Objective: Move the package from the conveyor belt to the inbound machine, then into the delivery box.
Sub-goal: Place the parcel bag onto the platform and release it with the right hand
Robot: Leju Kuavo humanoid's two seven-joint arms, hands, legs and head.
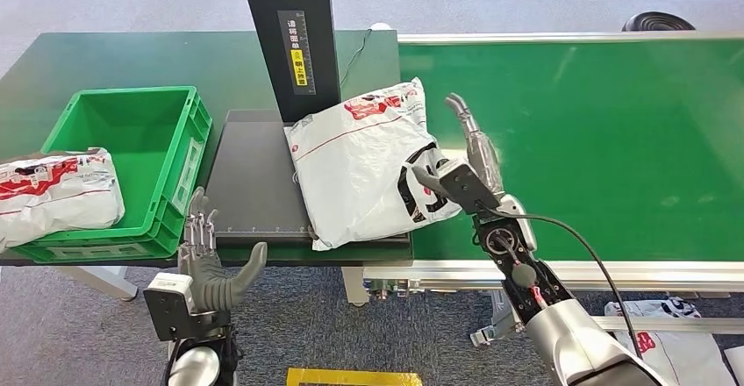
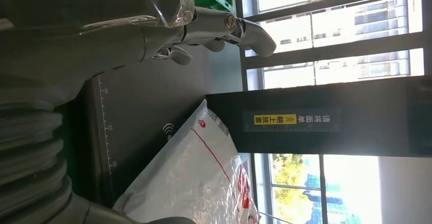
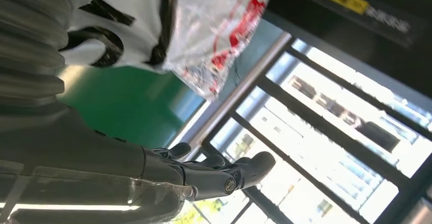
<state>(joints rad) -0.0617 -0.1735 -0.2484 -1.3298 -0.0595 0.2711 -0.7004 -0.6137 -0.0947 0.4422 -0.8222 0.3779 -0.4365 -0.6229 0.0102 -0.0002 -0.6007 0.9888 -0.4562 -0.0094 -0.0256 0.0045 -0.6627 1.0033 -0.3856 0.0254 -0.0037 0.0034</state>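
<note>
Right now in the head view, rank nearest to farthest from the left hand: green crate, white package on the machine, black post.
From the left hand:
1. green crate, just beyond the fingers, toward the left.
2. white package, off to the right on the black platform.
3. black post, behind the platform, farthest.

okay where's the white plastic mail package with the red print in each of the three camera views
Head view: the white plastic package with red print lies mid-picture on the black scanner platform, overhanging the green belt.
Left wrist view: lower middle.
Right wrist view: along the top.
Shared landmark: the black post with the yellow label.
</note>
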